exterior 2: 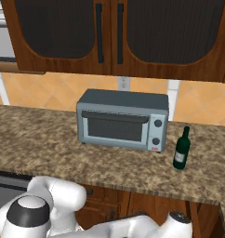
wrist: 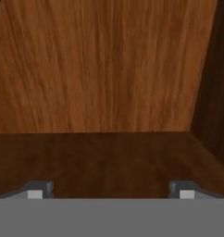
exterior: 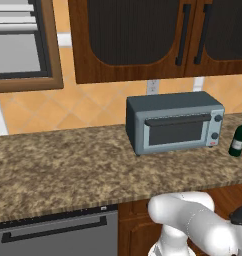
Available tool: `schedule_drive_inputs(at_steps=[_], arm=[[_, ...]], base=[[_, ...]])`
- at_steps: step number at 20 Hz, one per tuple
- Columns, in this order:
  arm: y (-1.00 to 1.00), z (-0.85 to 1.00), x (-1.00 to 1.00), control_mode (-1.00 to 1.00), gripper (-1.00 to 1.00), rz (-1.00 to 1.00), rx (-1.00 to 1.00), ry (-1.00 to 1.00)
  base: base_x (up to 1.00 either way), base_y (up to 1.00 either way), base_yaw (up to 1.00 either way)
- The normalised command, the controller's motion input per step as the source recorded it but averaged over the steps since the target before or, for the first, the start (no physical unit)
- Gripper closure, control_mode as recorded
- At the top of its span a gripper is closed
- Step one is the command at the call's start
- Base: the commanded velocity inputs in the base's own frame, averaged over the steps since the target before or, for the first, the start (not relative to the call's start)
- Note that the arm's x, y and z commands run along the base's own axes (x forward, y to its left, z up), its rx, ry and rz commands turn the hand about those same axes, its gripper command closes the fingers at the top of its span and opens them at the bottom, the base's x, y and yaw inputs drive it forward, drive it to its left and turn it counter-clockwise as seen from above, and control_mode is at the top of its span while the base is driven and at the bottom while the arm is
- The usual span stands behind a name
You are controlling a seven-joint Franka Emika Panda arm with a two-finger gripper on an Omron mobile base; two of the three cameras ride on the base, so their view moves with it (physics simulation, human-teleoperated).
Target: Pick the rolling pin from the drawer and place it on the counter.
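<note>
From the hand camera I see the gripper (wrist: 109,190) with its two fingertips (wrist: 36,190) standing wide apart at the bottom of the picture, nothing between them. Ahead of them is a flat panel of warm brown wood (wrist: 100,65), with a darker wooden surface (wrist: 104,159) running toward the fingers below it and a dark side wall (wrist: 218,92) on the right; I take this for the inside of a cabinet or drawer, but I cannot tell which. I cannot make out the rolling pin there or on the worktop. From the base cameras I see the counter (exterior: 58,170), speckled brown and tan with a dark front edge. A grey toaster oven (exterior: 174,122) stands on it against the tiled wall, door shut, two knobs on its right side. Near the oven's right side stands a dark green bottle (exterior 2: 181,148) with a pale label, upright and apart from the oven. Dark wooden wall cabinets (exterior 2: 119,32) with long black handles hang above. Below the counter on the left is the grey dishwasher front (exterior: 58,235) with a dark bar handle. The arm (exterior: 193,220) bends down below the counter edge.
</note>
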Motion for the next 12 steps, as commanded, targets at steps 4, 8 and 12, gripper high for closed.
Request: schedule_drive_inputs(at_steps=[4,8,12], arm=[[-0.01,0.84,0.21,-1.00,-1.00,-0.15,0.18,0.00],[0.22,0.25,0.51,-1.00,-1.00,-0.47,0.22,-0.24],[0.50,0.05,0.58,-1.00,-1.00,-0.56,0.05,-0.39]], base=[[0.00,0.00,0.00],[0.00,0.00,0.00],[0.00,0.00,0.00]])
